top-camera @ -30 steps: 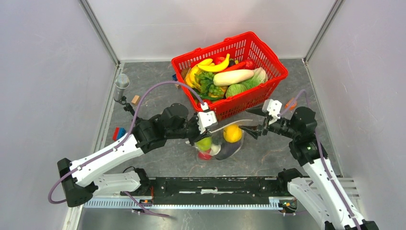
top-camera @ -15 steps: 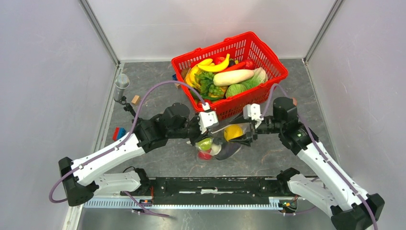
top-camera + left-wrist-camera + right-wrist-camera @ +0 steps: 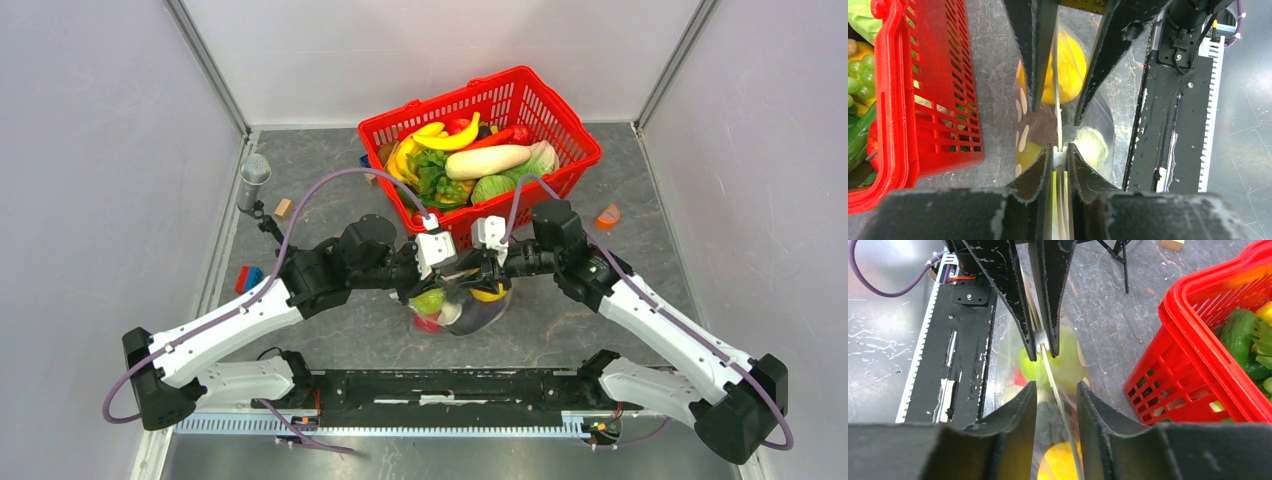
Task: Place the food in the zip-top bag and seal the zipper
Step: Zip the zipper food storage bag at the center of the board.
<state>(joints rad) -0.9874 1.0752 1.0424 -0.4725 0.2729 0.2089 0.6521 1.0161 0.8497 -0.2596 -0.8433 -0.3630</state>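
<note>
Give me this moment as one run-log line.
stage: sealing | left gripper: shut on zipper | right gripper: open, straddling zipper | food: inside zip-top bag

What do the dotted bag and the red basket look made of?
Zip-top bag: thin clear plastic film, glossy; the yellow fruit shows through it. Red basket: probably rigid moulded plastic, judging by its uniform colour and slotted lattice walls.

At the back of the bench [image 3: 330, 190], a basket [image 3: 560, 185], with a wedge [image 3: 607, 215] to its right. In front of the basket, the bag [image 3: 478, 312] with food [image 3: 428, 300] in it. Left claw [image 3: 1060, 151] on the zipper [image 3: 1058, 125]; right claw [image 3: 1055, 387] just right of it, astride.
</note>
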